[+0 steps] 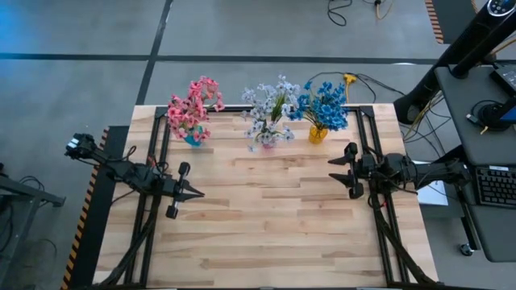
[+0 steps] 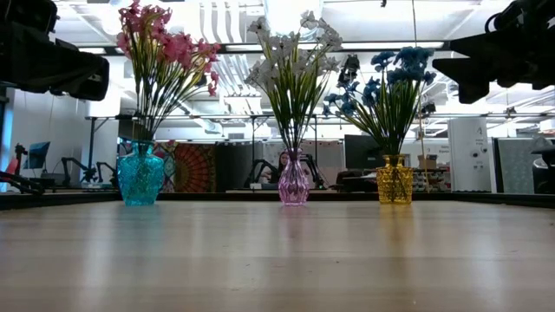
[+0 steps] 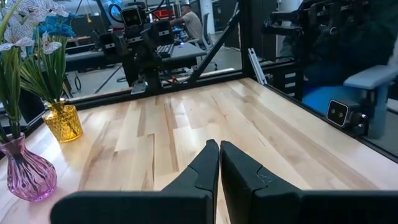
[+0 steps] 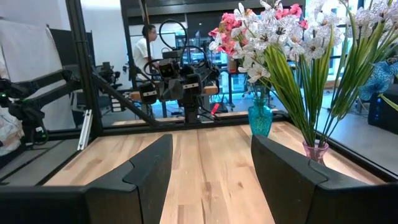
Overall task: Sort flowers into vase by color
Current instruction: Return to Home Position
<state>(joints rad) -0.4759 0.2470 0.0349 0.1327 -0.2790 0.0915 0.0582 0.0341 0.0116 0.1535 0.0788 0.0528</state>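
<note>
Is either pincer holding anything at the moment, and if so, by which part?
Nothing is held: the left pincer is shut empty, the right pincer open and empty.

The left pincer (image 1: 197, 193) has its two dark fingers pressed together at the tips, gripping nothing, and its arm stretches straight back behind it. Opposite it and well apart, the right pincer (image 1: 339, 176) has its fingers half open and empty, its arm extending behind it. Both hang above the tabletop (image 1: 266, 234).
</note>
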